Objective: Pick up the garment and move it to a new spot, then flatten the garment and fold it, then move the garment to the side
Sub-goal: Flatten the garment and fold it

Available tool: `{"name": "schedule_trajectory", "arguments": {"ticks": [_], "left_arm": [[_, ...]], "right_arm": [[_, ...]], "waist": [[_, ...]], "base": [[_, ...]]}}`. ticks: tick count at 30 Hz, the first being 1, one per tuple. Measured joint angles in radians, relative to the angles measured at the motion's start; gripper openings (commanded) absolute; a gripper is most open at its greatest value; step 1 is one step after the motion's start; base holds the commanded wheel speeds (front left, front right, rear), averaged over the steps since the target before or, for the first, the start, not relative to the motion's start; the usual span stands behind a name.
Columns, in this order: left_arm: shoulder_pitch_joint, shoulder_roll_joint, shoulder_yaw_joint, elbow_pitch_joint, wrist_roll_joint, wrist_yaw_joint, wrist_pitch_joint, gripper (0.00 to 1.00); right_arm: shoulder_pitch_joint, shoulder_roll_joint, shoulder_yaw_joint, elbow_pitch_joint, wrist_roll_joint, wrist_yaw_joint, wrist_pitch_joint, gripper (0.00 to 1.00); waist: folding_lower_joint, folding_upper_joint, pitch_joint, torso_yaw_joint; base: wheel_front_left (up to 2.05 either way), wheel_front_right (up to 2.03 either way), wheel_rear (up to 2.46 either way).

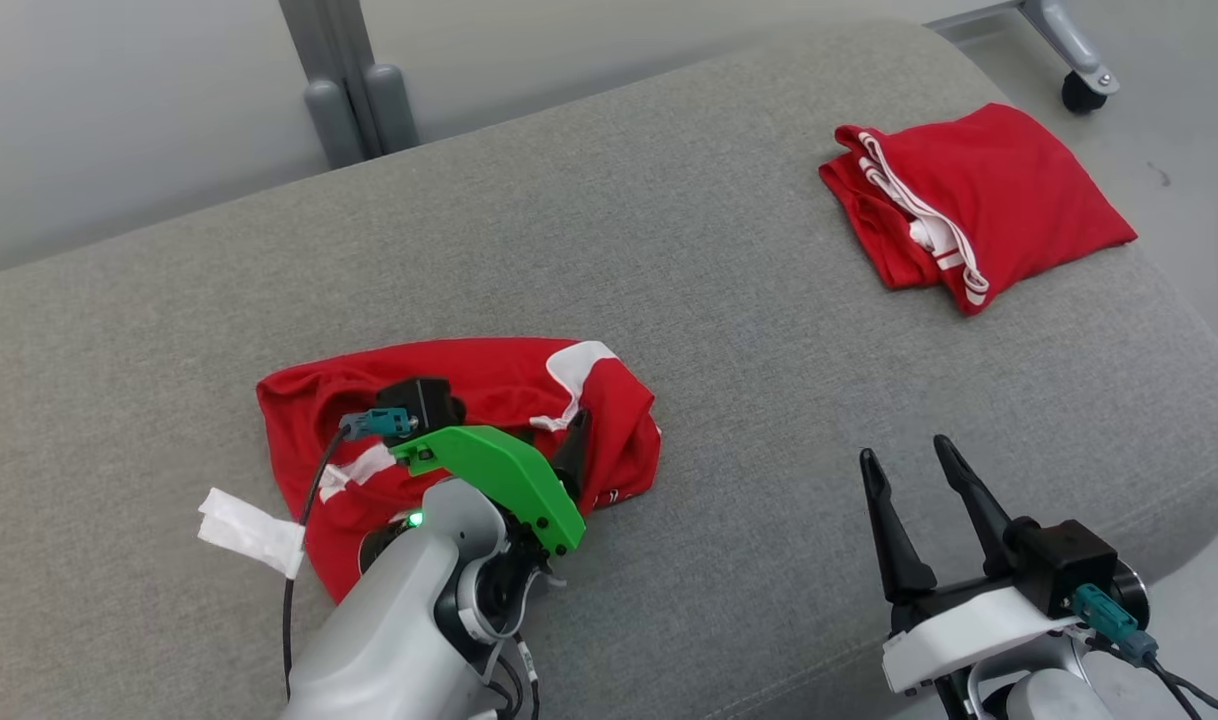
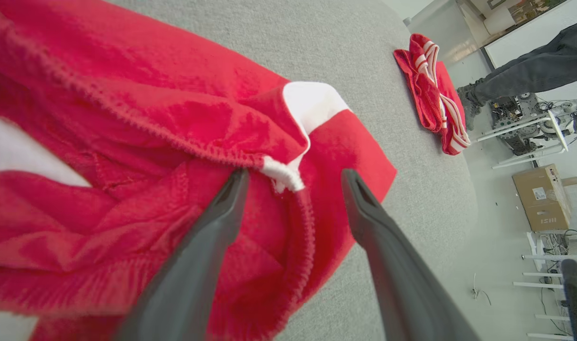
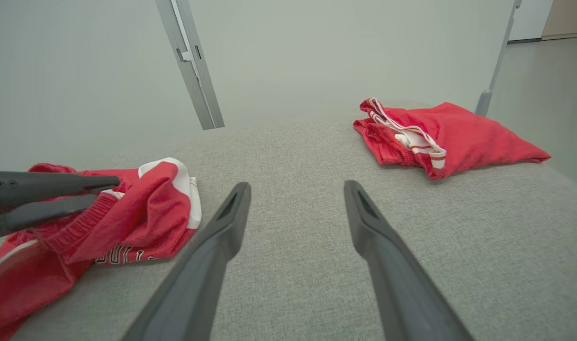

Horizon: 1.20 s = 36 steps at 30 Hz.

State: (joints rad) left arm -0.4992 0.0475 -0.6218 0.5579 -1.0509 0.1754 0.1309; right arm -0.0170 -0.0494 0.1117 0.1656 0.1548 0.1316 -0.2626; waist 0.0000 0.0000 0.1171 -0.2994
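The garment is a crumpled red piece with white trim, lying at the near left of the grey padded surface. My left gripper is down on it and open. In the left wrist view its fingers straddle the ribbed waistband and a white drawstring end, and the garment lies under them. The right wrist view has the garment at its left. My right gripper hovers open over bare fabric at the near right, with nothing between its fingers.
A second red garment, folded, lies at the far right corner of the surface. A white tag on my left arm's cable sticks out beside the crumpled one. A grey post and a caster wheel stand behind. A person's legs and a cardboard box are beyond.
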Motion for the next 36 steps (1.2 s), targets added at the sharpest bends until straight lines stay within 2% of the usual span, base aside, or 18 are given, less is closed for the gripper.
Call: {"name": "schedule_trajectory", "arguments": {"ticks": [6,7,8,9,14,20,32,36], "left_arm": [[-0.036,0.0,-0.043,0.051,-0.036,0.001,-0.02,1.0],[-0.045,0.0,-0.05,0.065,-0.036,0.0,-0.026,0.93],[-0.052,0.0,-0.057,0.076,-0.036,-0.008,-0.028,0.41],[-0.058,0.0,-0.059,0.085,-0.036,-0.018,-0.041,0.0],[-0.121,0.006,-0.062,0.1,-0.02,-0.082,-0.076,0.0],[-0.249,0.038,-0.035,0.027,-0.01,-0.146,-0.088,0.0],[-0.5,0.13,0.02,-0.062,-0.028,-0.257,-0.008,0.0],[-0.537,0.133,0.03,-0.106,-0.051,-0.289,-0.02,0.0]], "right_arm": [[-0.008,0.0,-0.001,0.001,0.004,0.0,0.0,1.0],[-0.009,-0.001,0.0,0.002,0.005,0.0,0.0,1.0],[-0.009,-0.001,0.002,0.004,0.007,0.0,0.0,1.0],[-0.01,-0.001,0.002,0.006,0.009,0.0,0.0,1.0],[-0.01,-0.001,-0.009,0.007,0.013,0.0,0.0,1.0],[-0.008,-0.001,-0.018,0.013,0.012,0.0,0.0,1.0],[-0.009,0.0,-0.001,0.022,0.008,0.0,0.0,1.0],[-0.001,0.0,-0.008,0.022,0.002,0.0,0.0,1.0]], "waist": [[0.0,0.0,0.024,-0.021],[0.0,0.0,0.026,-0.023],[0.0,0.0,0.027,-0.026],[0.0,0.0,0.028,-0.028],[0.0,0.0,0.021,-0.031],[0.0,0.0,0.006,-0.022],[0.0,0.0,-0.034,-0.059],[0.0,0.0,-0.046,-0.068]], "base": [[0.0,0.0,0.0],[0.0,0.0,0.0],[0.0,0.0,0.0],[0.0,0.0,0.0],[0.0,0.0,0.0],[0.0,0.0,0.0],[0.0,0.0,0.0],[0.0,0.0,0.0]]}}
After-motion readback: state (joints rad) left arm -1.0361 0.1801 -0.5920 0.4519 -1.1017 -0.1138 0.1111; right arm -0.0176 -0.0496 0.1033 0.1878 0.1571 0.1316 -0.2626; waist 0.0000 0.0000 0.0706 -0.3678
